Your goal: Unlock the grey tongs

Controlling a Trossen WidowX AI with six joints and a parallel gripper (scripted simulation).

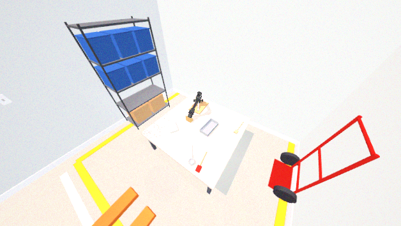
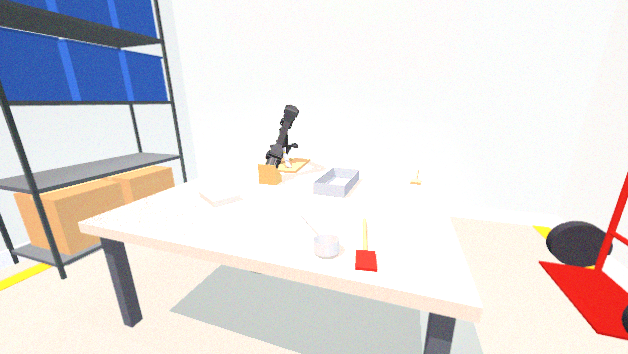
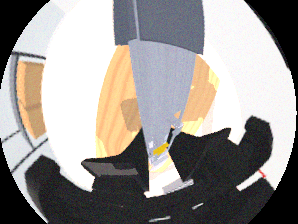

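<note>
Jaws narrow, clamped on the grey tongs [image 3: 156, 76] near their hinge end; the gripper [image 3: 160, 169] shows black at the bottom of the wrist view, with the tongs running up and away from it, widening from a point into a broad grey paddle shape. A small yellow piece on the tongs sits just by the jaws.

Landmark: wooden board [image 2: 295, 165]. The tongs are over the board; in the wrist view its tan wood [image 3: 113, 110] shows on both sides of the grey arms. Touching the board or just above it: cannot tell. Whether the tongs' arms are spread or together: cannot tell from these views.

The arm [image 2: 282, 135] reaches over the board from its near-left edge, its tan base block [image 2: 269, 174] just beside the board. The roasting tin [image 2: 336, 182] is right of the board, near it but apart, with nothing lying across it. Further right of the board, well apart, a small wooden tool [image 2: 416, 178]. Toward the table's front edge, well apart from the board, a white cup [image 2: 326, 246] and a red spatula [image 2: 365, 255] side by side. A flat white pad [image 2: 220, 198] lies left-front of the board. All sit on the white table [image 2: 430, 280].
</note>
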